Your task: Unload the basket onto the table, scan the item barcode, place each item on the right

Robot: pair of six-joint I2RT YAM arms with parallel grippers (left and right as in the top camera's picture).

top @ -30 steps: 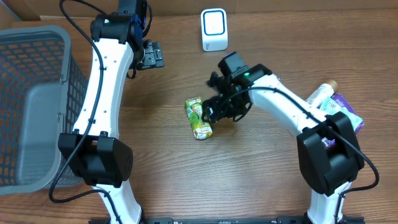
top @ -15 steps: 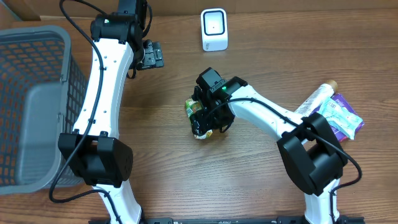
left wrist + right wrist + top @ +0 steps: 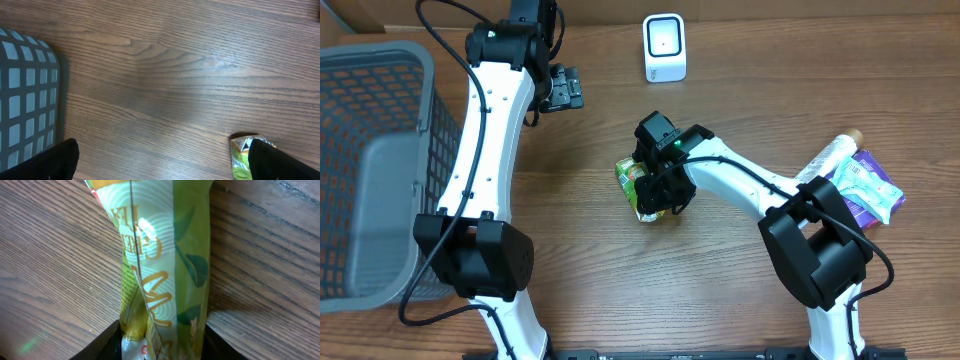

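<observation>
Green packet (image 3: pixel 630 180) lay on bench (image 3: pixel 740 300), nr side of white scanner (image 3: pixel 665 47), w/ right hand (image 3: pixel 656 198) clamped on its two sides. Left hand (image 3: pixel 563 88), beside scanner, gaped wide, holding nothing. Count: 1 packet, 1 scanner, 1 grey basket (image 3: pixel 438 130), 1 bottle (image 3: pixel 830 152), 1 purple pack (image 3: pixel 868 190) (both well right of scanner), 2 hands.

Open tabletop (image 3: pixel 620 120) between scanner (image 3: pixel 665 47) and pouch (image 3: pixel 632 180); basket (image 3: pixel 438 130) walls left.

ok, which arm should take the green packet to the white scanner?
Right. Its claw has the green packet between its fingers, touching both sides. The left claw hangs open and empty, well away from the packet.
</observation>
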